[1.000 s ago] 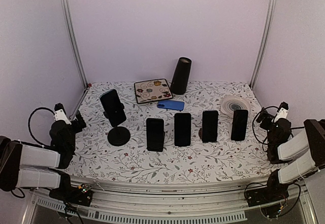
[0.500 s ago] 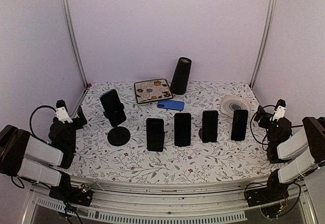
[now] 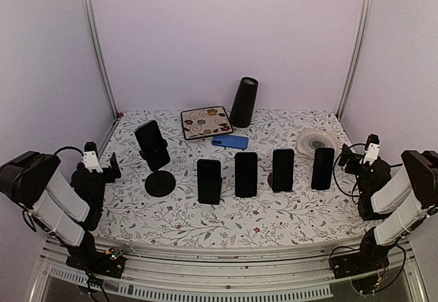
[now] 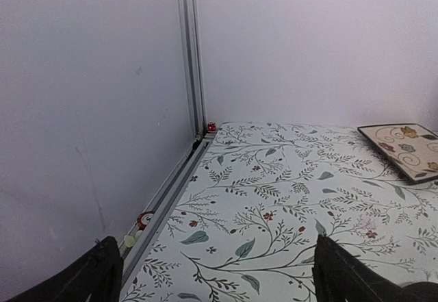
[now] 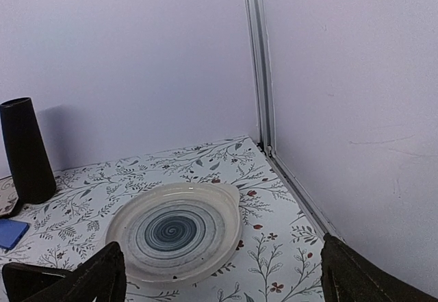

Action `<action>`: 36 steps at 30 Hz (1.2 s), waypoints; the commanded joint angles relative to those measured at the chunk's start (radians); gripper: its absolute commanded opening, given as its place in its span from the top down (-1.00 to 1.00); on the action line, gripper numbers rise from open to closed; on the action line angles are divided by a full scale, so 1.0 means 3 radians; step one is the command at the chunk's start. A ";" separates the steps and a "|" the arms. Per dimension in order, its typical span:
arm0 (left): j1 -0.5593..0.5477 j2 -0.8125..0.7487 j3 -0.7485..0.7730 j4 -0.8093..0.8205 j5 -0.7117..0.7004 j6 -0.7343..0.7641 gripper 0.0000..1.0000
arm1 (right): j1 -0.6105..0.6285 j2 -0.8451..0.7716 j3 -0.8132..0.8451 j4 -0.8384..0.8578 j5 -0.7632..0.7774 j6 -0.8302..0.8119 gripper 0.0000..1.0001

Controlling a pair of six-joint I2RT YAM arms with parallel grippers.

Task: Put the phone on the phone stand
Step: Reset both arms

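Well, nothing is in hand yet. The blue phone [image 3: 230, 141] lies flat on the flowered cloth [image 3: 274, 213], a little above the middle of the overhead view. It is just below the patterned square mat [image 3: 206, 122] and the tall black cylinder [image 3: 243, 102]. The phone stand [image 3: 159, 179] I take for its goal sits left of centre on a round black base. A dark slab tops it, and I cannot tell whether that is its cradle or another handset.

What worries me is the row of four black phones [image 3: 246, 174] propped upright across the middle, between both arms and the blue one. A low reach straight over them could easily topple one. The blue phone is also thin and flat against the cloth, so a shallow pinch might skid it into the mat or let it drop on the way over. Set down off-centre, it could slide off the stand.

The left arm [image 3: 51, 203] is folded up in the lower left corner, its left gripper [image 3: 109, 166] raised at the cloth's edge. Its fingers [image 4: 102, 274] are spread wide around nothing. The right arm [image 3: 400, 196] mirrors it at lower right. The right gripper [image 3: 348, 157] is near the swirl plate [image 3: 316, 141], equally wide and empty.
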 commanded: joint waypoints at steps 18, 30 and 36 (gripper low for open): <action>0.0032 0.0126 0.0639 -0.0375 0.0094 0.0068 -0.93 | 0.0112 0.0060 0.0305 -0.0269 0.0075 -0.0148 -0.98; 0.0051 0.0116 0.0664 -0.0430 0.0117 0.0043 -0.93 | 0.0118 0.0059 0.0301 -0.0266 0.0064 -0.0149 -0.98; 0.0052 0.0115 0.0665 -0.0431 0.0122 0.0043 -0.93 | 0.0117 0.0069 0.0360 -0.0355 -0.0112 -0.0216 -0.98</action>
